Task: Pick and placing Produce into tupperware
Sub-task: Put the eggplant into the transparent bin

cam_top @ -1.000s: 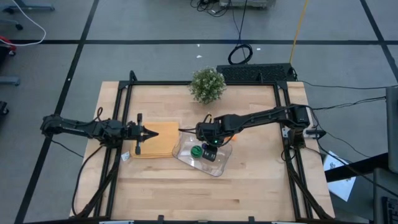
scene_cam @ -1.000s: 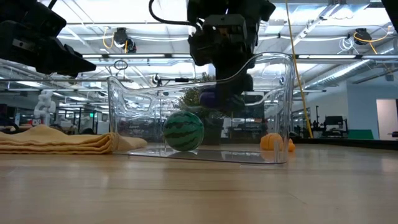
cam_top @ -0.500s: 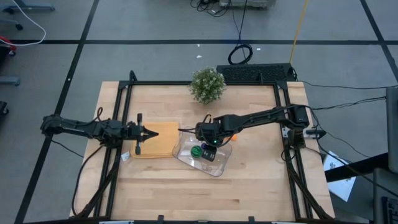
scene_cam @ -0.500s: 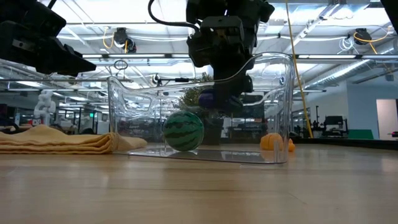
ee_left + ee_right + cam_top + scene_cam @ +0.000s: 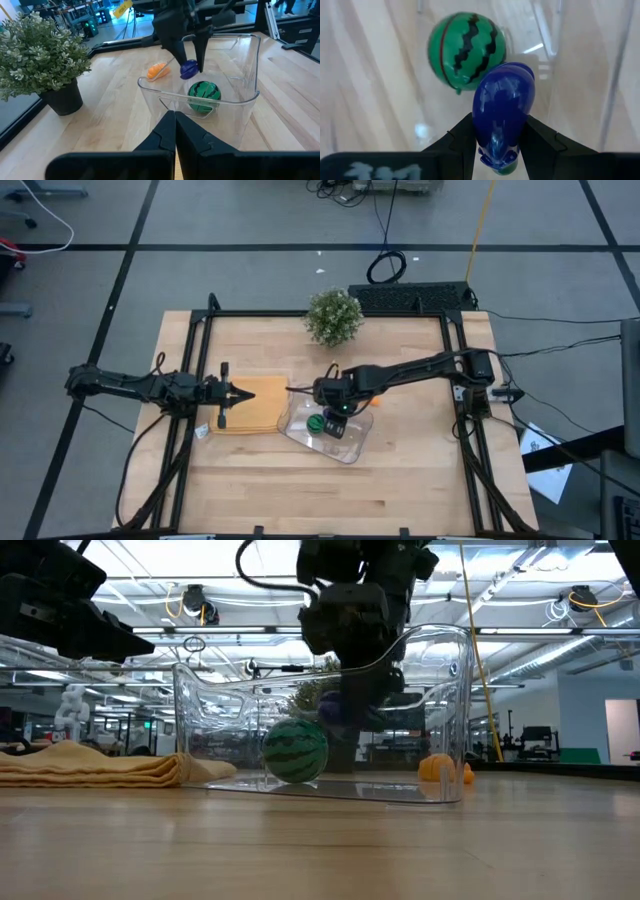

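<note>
My right gripper [image 5: 328, 398] reaches down into the clear tupperware [image 5: 347, 444] and is shut on the elongated purple piece [image 5: 503, 107], which also shows in the left wrist view [image 5: 188, 69]. The round green striped piece [image 5: 316, 422] rests on the tupperware floor, just beside and below the purple one. The orange piece [image 5: 158, 71] lies on the table outside the tupperware's far wall. My left gripper [image 5: 238, 392] is shut and empty, hovering over the tan mat [image 5: 258, 416]. My right gripper pinches the purple piece between its two fingers [image 5: 464, 134], on its two long sides [image 5: 481, 125]. The fingers come from above, pointing down, and lie along the piece. The piece is clear of the tupperware floor, its free rounded end [image 5: 517, 75] beside the green piece.
A bushy potted plant [image 5: 333, 315] stands at the table's far edge. The tupperware's high clear walls [image 5: 445, 680] surround my right gripper. The folded tan mat [image 5: 90, 766] lies against the tupperware's left side. Bare wood [image 5: 270, 490] lies toward the near edge.
My right gripper has eased a little lower into the tupperware and slightly toward the table's left, still shut on the purple piece, which now sits closer to the green piece.
</note>
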Controlling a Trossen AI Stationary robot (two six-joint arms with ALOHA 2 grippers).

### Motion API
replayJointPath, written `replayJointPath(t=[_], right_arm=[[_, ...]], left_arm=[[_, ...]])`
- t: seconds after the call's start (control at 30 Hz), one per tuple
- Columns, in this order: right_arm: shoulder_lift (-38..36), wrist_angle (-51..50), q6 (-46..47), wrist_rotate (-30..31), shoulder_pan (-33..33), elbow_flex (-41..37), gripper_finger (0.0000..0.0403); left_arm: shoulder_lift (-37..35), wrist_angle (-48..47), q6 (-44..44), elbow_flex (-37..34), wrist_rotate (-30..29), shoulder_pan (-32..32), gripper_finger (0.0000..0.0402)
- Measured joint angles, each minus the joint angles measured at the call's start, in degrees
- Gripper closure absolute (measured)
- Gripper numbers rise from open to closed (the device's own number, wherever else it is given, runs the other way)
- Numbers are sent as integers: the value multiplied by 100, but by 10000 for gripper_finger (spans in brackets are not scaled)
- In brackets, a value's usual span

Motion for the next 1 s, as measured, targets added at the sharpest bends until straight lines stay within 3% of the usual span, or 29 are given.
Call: replayJointPath(t=[1.0], right_arm=[[164,-215,-113,487,242,0,289]], left_arm=[[2,-2,37,0,2,0,398]])
